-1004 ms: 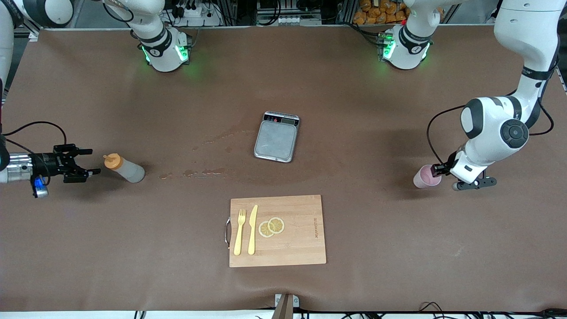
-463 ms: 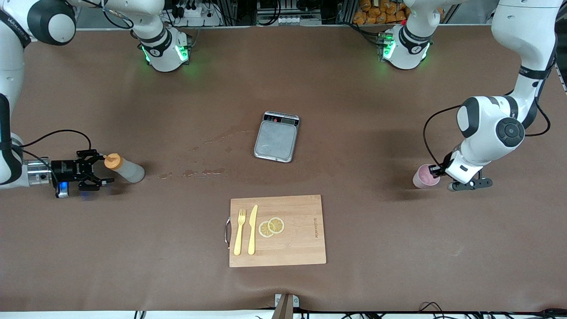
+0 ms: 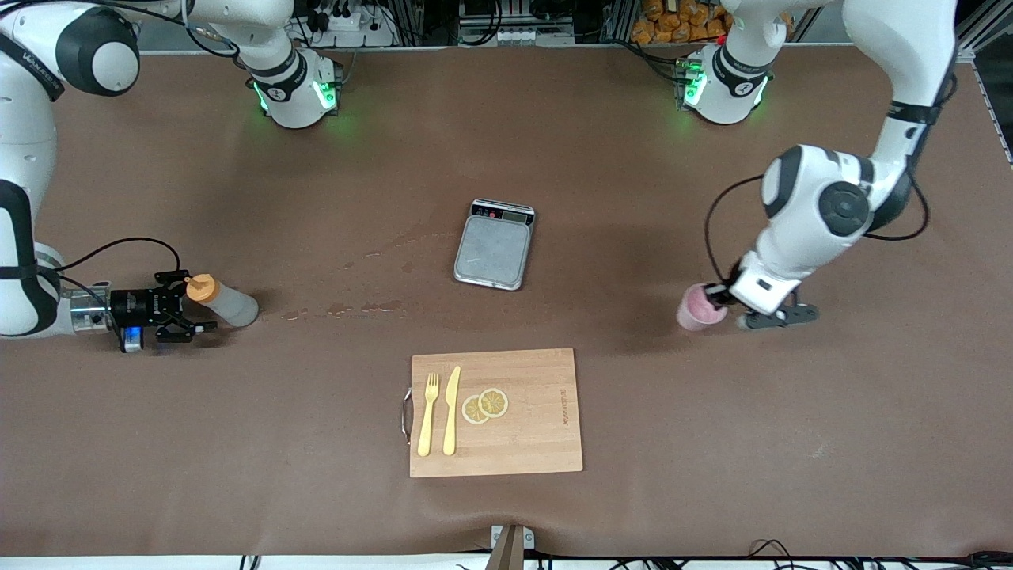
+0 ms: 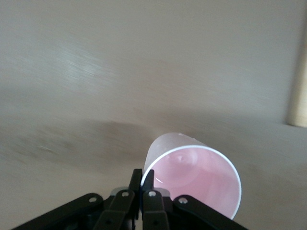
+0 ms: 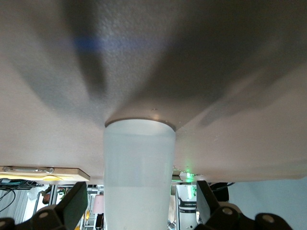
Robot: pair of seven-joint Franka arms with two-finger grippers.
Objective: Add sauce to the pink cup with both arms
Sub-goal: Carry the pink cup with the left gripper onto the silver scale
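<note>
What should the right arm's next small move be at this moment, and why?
Probably closing on the sauce bottle. The right gripper is open with a finger on each side of the upright bottle, near its orange cap, but not yet clamped. The left gripper is already shut on the pink cup's rim.

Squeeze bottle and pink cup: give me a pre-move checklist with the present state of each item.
1. Right gripper jaws open around the translucent whitish squeeze bottle with the orange cap: ok, one on each side in the right wrist view.
2. Bottle gripped: not ok, jaws not yet shut.
3. Bottle upright on the brown table: ok.
4. Left gripper shut on the rim of the pale pink plastic cup: ok.
5. Cup empty and ready for sauce: ok, only bare pink shows inside.
6. Way toward the silver kitchen scale at mid table: ok, clear.
</note>
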